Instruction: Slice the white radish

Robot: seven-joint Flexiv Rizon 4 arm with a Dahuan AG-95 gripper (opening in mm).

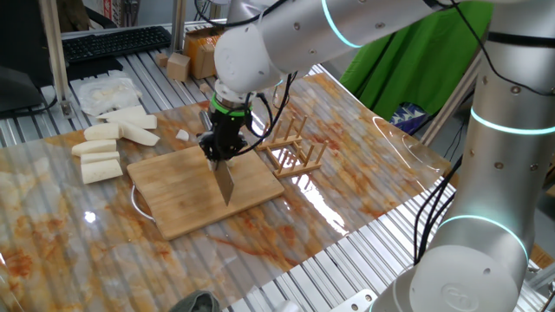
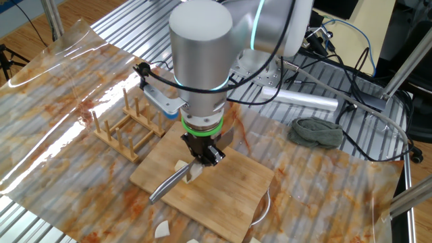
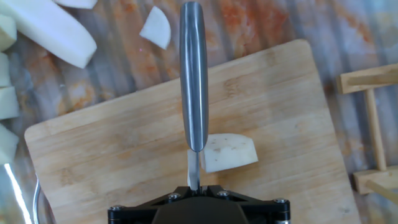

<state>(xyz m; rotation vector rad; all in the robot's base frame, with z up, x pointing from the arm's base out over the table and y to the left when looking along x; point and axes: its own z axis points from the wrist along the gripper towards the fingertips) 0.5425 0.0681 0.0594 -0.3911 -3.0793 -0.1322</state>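
Observation:
A bamboo cutting board (image 1: 186, 195) (image 2: 229, 196) (image 3: 112, 155) lies mid-table. On it rests a small white radish piece (image 3: 229, 152) (image 2: 196, 177). My gripper (image 1: 217, 152) (image 2: 202, 154) (image 3: 194, 186) hangs over the board, shut on a steel knife (image 3: 193, 81) (image 1: 225, 182) (image 2: 169, 185). The knife is in the radish piece, with a thin part left of the blade and a larger part right of it in the hand view. In the first fixed view the radish piece is hidden behind the gripper and knife.
Larger radish sticks (image 1: 104, 147) (image 3: 50, 31) and a loose chunk (image 1: 182, 135) (image 3: 155, 28) lie beyond the board's left end. A wooden rack (image 1: 290, 147) (image 2: 125, 128) (image 3: 373, 124) stands beside the board. A grey cloth (image 2: 316, 131) and a white bag (image 1: 104, 91) lie farther off.

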